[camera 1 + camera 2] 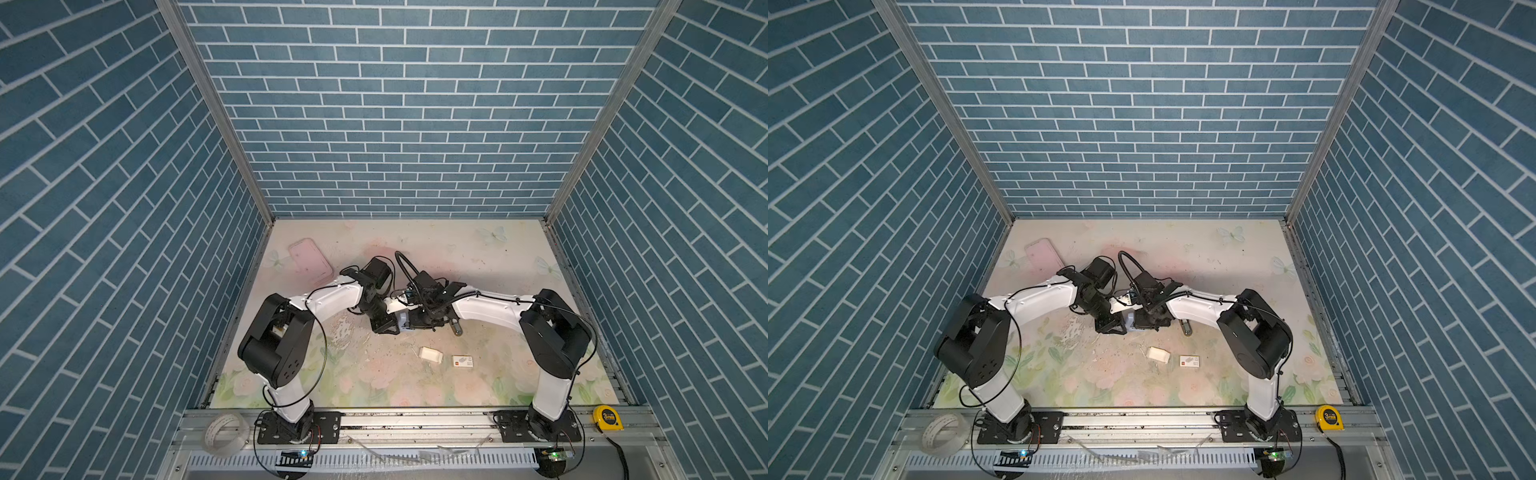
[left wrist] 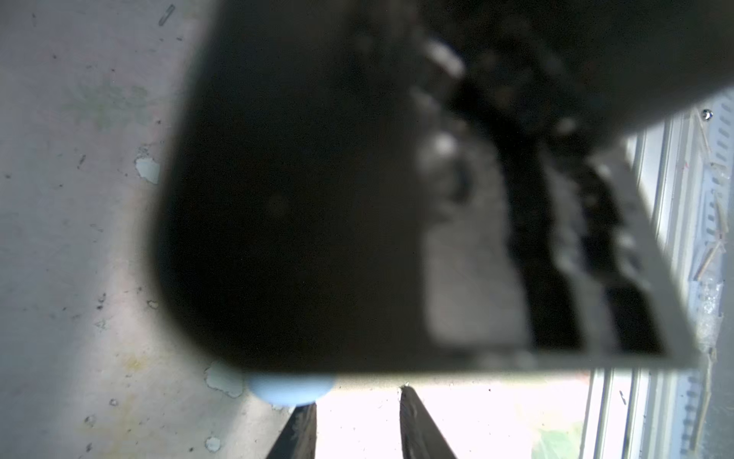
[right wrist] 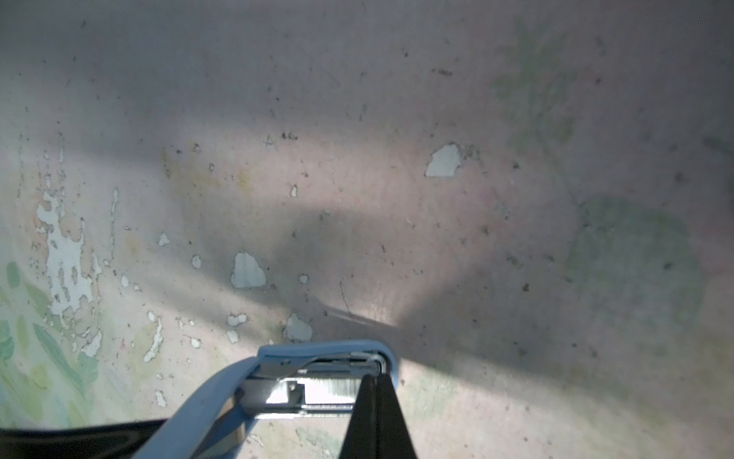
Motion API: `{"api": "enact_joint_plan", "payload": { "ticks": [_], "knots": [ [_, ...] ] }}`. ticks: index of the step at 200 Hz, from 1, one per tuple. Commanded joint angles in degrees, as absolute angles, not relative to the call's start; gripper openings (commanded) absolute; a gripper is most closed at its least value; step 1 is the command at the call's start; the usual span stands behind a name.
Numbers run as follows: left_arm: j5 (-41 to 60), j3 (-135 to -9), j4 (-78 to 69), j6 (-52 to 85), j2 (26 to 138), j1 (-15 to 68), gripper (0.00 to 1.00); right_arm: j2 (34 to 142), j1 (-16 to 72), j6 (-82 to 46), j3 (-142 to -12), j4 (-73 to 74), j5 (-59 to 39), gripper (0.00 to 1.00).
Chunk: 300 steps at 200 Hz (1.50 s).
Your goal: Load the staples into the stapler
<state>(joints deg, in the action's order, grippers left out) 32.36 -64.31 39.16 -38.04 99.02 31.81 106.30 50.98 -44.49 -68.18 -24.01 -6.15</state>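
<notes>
Most of the left wrist view is dark blur (image 2: 298,198); we see the left pincer (image 2: 357,397) slightly parted, empty, the right pincer (image 3: 373,379) closed tight at staples (image 3: 333,387) lying in the open blue stapler (image 3: 317,349)

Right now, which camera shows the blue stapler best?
The right wrist view: the stapler is open and close up, its metal channel showing. In both top views it is a tiny pale patch, mostly hidden. The left wrist view shows only a blue sliver.
</notes>
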Motion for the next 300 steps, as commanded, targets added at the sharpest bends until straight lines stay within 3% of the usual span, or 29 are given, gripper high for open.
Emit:
{"api": "enact_joint_plan", "payload": {
  "ticks": [1,148,300],
  "knots": [
    [33.5,-67.6,36.4,-36.5,100.1,33.0,0.37,108.5,52.6,-42.9,-69.0,-26.8,-4.0,0.03],
    [32.2,-67.4,36.1,-35.4,99.9,33.2,0.37,108.7,52.3,-42.0,-70.5,-28.3,-2.7,0.14],
    [27.5,-67.2,34.2,-38.2,99.7,32.9,0.37,109.2,51.5,-41.6,-70.0,-26.7,-3.2,0.11]
  ]
}}
